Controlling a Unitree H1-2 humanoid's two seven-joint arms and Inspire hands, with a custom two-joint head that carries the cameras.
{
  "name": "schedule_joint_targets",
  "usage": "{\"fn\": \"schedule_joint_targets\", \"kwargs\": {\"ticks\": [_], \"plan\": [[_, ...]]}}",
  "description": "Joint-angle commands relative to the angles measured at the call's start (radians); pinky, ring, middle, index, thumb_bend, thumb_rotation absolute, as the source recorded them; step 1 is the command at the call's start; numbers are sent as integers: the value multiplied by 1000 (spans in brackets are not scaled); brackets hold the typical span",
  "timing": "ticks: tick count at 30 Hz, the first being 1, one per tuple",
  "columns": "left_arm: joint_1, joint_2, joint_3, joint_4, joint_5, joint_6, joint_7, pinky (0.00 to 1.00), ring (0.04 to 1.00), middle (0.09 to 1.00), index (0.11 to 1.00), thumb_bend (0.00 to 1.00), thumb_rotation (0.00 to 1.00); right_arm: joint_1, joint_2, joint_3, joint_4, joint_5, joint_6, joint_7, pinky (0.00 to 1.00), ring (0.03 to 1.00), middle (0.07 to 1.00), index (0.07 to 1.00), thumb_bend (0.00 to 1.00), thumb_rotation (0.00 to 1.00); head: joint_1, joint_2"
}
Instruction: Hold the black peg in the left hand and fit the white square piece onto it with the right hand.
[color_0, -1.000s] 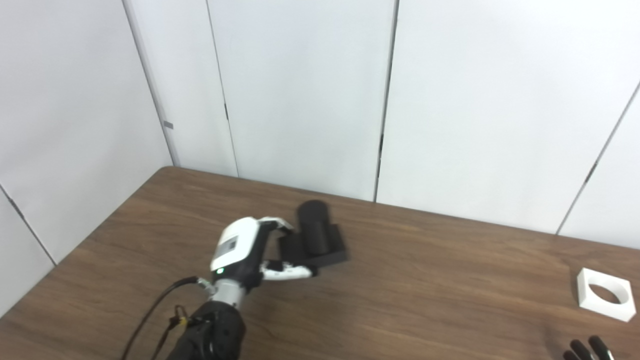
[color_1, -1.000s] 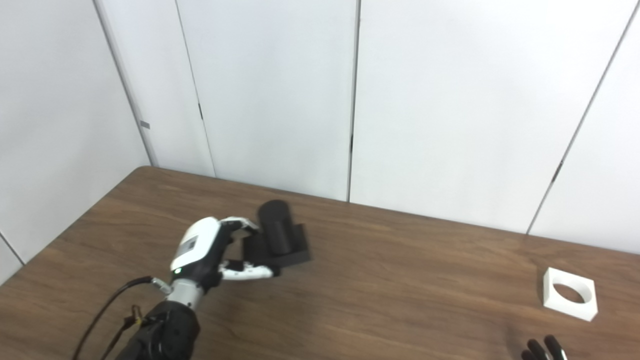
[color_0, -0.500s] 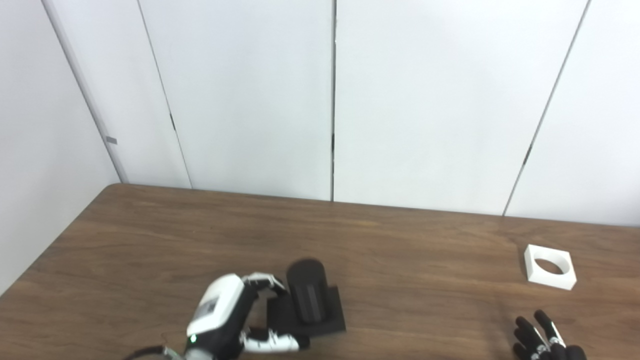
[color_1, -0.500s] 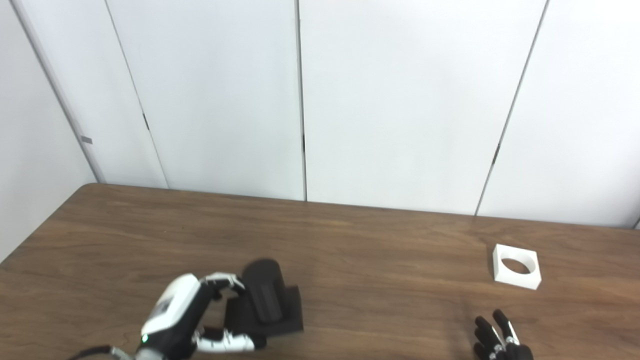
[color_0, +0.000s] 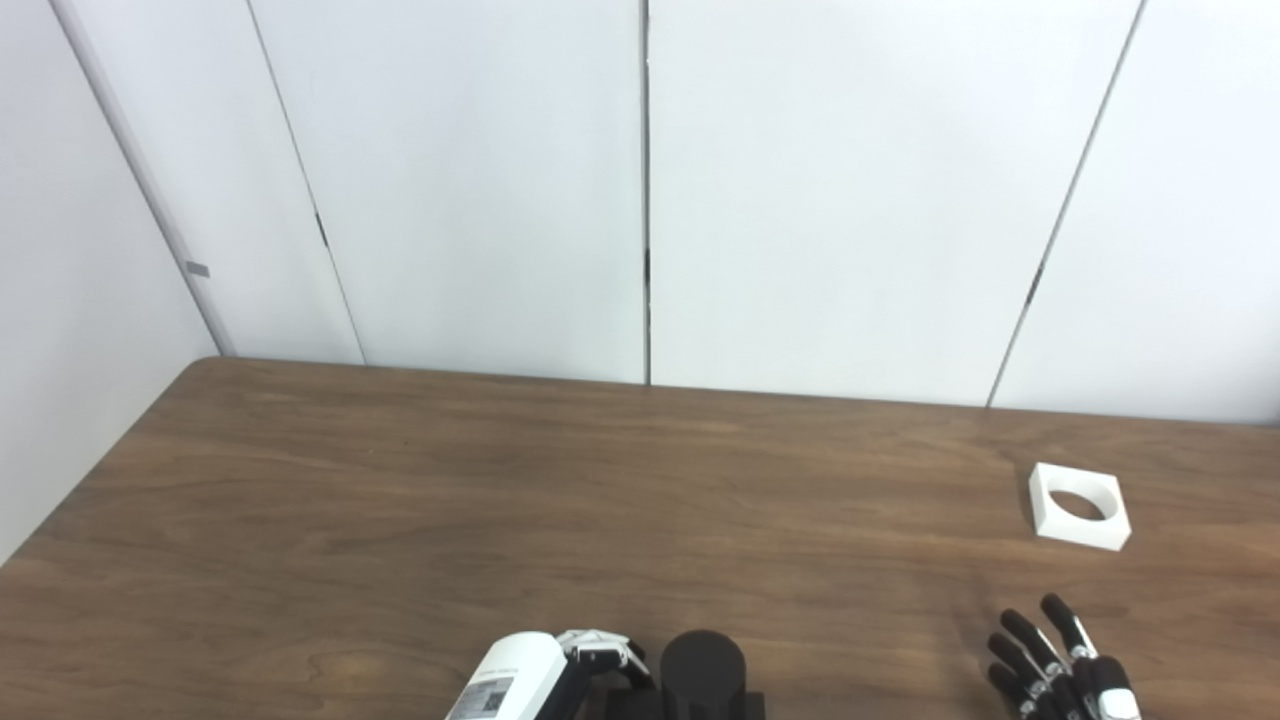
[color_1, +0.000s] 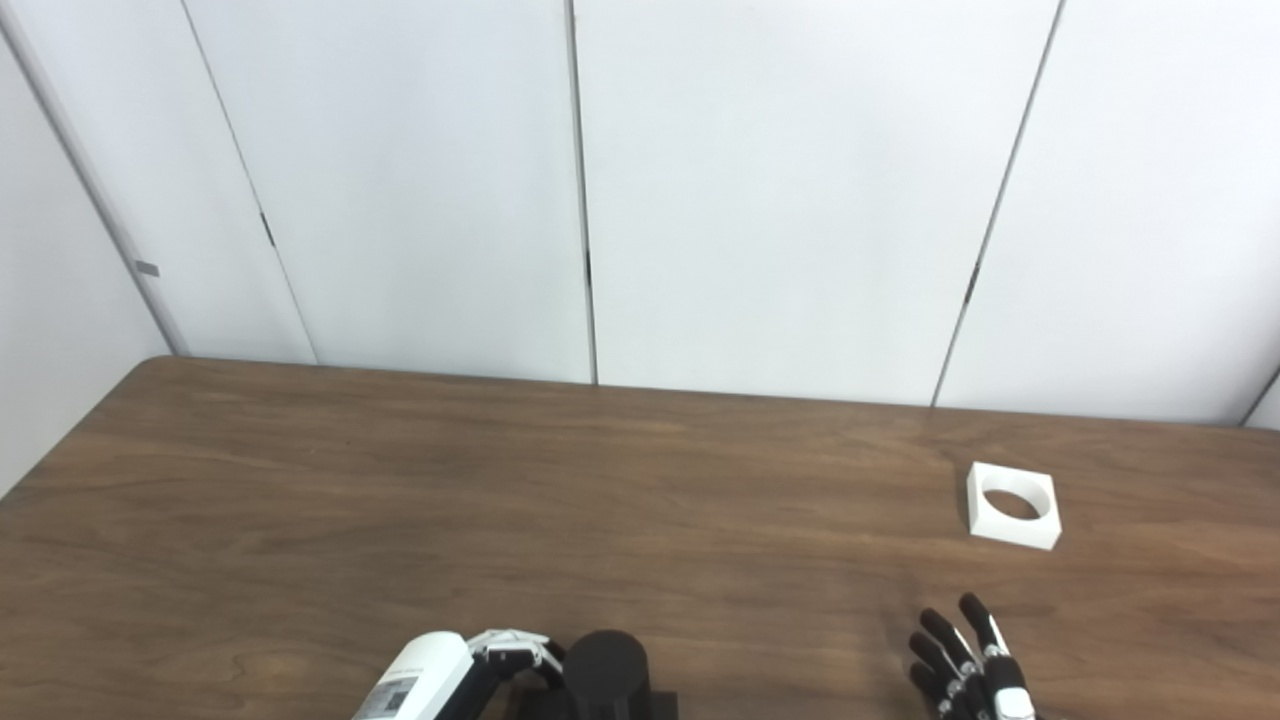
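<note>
Black peg (color_0: 703, 672) sits at the bottom edge of view, grasped at its base by the left robot hand (color_0: 540, 680). White square piece (color_0: 1079, 505) lies on the bench (color_0: 600, 500), well apart to the right. Right robot hand (color_0: 1055, 670) hovers near it, released, fingers spread. Judging by this, the peg is secured; next the right hand must reach forward and pick up the piece.
</note>
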Motion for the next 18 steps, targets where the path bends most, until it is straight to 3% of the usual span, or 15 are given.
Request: {"fn": "schedule_joint_targets", "kwargs": {"ticks": [1,8,12,18], "plan": [[3,-10,-15,-12,4,-37,-8,714,823,775,487,506,41,6,39,4,-43,15,-4,-7,936,925,921,1000,352,880,1,3],[8,-18,-28,28,11,-50,-22,710,824,780,487,506,41,9,39,10,-44,18,6,-17,929,931,925,1000,433,753,-3,6],[7,-24,-25,74,23,-71,6,709,826,780,487,507,40,10,30,19,-44,-16,-8,-18,910,936,920,1000,449,721,-3,7],[4,-27,-12,127,49,-85,39,829,820,769,487,508,39,18,26,28,-66,-26,-8,-16,901,930,897,1000,403,694,-31,24]]}}
